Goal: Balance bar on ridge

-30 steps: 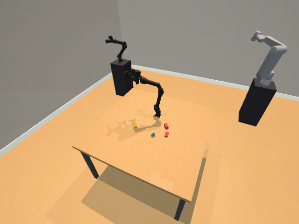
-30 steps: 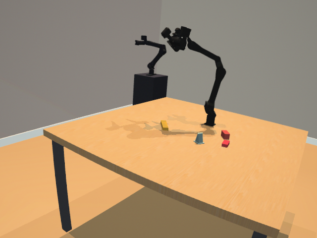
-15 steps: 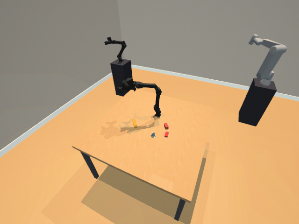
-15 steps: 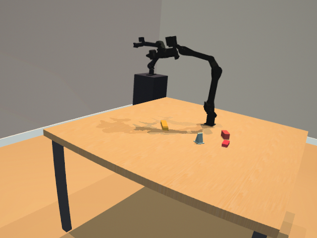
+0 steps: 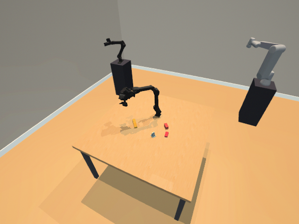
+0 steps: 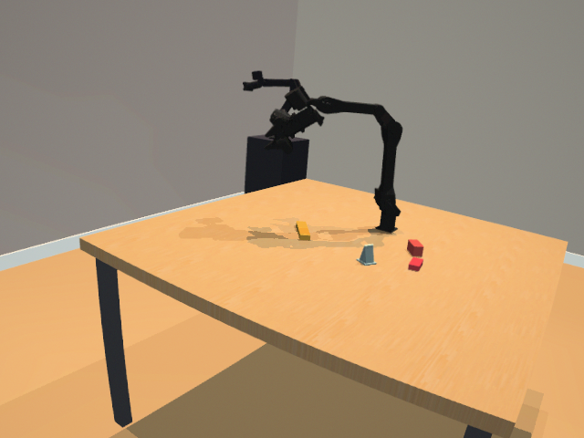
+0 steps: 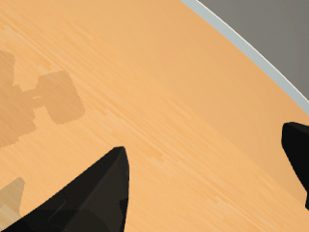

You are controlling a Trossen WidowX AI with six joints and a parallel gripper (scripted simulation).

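Observation:
A yellow bar (image 5: 134, 123) (image 6: 303, 230) lies flat on the wooden table (image 5: 145, 159) (image 6: 329, 306). A small grey-blue ridge (image 5: 153, 134) (image 6: 367, 255) stands upright on the table, apart from the bar, toward the arm's base. My gripper (image 5: 124, 102) (image 6: 279, 141) (image 7: 209, 174) is open and empty. It hangs high above the table, up and to the far side of the bar, tilted downward. The wrist view shows bare table, the two dark fingers, the arm's shadow and some grey wall; the bar and ridge are out of its sight.
Two red blocks (image 5: 166, 125) (image 5: 166, 134) (image 6: 414, 246) (image 6: 415, 264) lie near the ridge and the arm's base (image 5: 157, 113) (image 6: 388, 221). A black pedestal with a second black arm (image 5: 122, 74) (image 6: 276, 160) stands behind the table. A grey arm on a pedestal (image 5: 257, 101) stands at the right.

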